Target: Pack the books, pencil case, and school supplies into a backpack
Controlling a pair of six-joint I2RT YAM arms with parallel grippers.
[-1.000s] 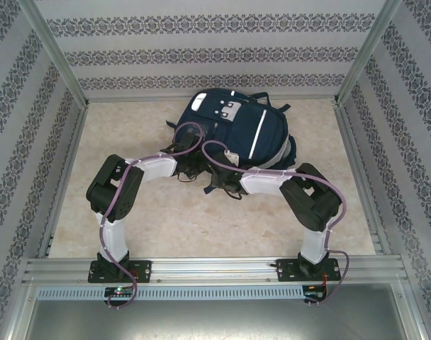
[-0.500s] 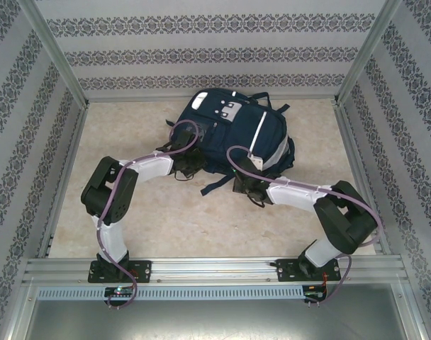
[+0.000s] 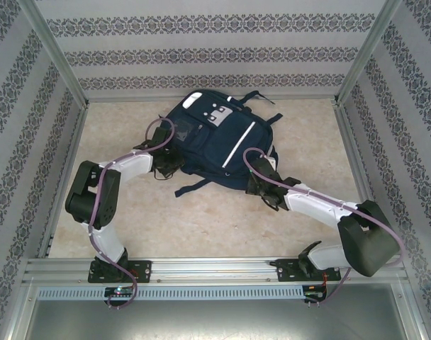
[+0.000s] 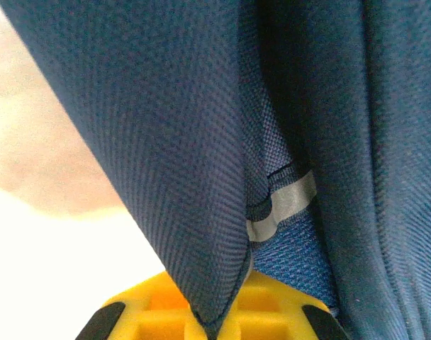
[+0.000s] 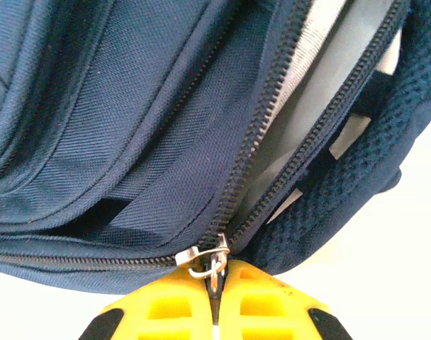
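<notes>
- Lying on the table (image 3: 166, 219), the backpack (image 3: 215, 138) sat toward the far wall, its top angled to the near right.
- Left gripper (image 4: 210, 320) was clamped on a fold of the backpack's navy fabric.
- Right gripper (image 5: 214, 304) pinched the metal zipper pull (image 5: 205, 256). Beyond it, the zipper gaped over pale lining.

The backpack (image 3: 219, 138) lies on the table (image 3: 201, 219), toward the far side and about midway across, its top end pointing near-right. The left claw (image 3: 167, 161) is at its left edge, with a fold of the fabric between its fingers. The right claw (image 3: 261, 184) is at its near-right corner, fingers together on the zipper pull (image 5: 210, 261). A strap (image 3: 193, 187) trails onto the table on the near side, between the two claws.
</notes>
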